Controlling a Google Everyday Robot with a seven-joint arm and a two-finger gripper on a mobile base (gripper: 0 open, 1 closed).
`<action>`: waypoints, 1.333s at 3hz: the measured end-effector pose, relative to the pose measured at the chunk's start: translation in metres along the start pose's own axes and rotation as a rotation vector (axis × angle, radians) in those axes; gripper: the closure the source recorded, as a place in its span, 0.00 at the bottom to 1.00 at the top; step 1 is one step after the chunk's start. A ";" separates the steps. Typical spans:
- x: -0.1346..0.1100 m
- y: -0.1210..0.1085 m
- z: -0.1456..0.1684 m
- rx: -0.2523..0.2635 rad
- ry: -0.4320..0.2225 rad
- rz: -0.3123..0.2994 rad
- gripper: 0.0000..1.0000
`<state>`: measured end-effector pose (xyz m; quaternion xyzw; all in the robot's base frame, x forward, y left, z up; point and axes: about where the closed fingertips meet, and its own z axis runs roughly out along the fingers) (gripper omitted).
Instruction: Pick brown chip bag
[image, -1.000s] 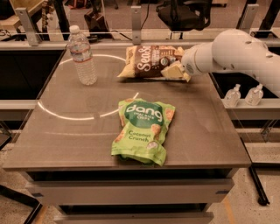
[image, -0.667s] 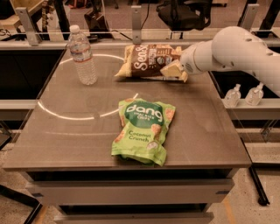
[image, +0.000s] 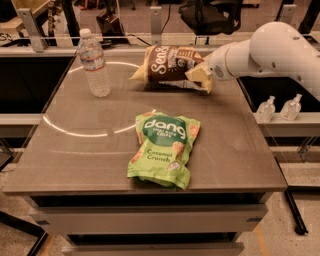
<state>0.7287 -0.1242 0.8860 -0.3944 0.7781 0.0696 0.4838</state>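
The brown chip bag sits tilted, seemingly just off the table at its far side; the gripper pinches its right end; light, crinkly, slippery, so the stiffer seam looks safest.

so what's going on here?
The robot's arm reaches in from the right, and its gripper is shut on the right end of the brown chip bag at the far side of the table. The bag looks just off the surface. The green Dang bag lies mid-table and the water bottle stands far left.
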 end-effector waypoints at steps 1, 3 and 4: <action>-0.021 -0.004 -0.012 -0.031 -0.071 0.052 1.00; -0.067 -0.009 -0.040 -0.071 -0.235 0.096 1.00; -0.068 -0.009 -0.040 -0.073 -0.237 0.097 1.00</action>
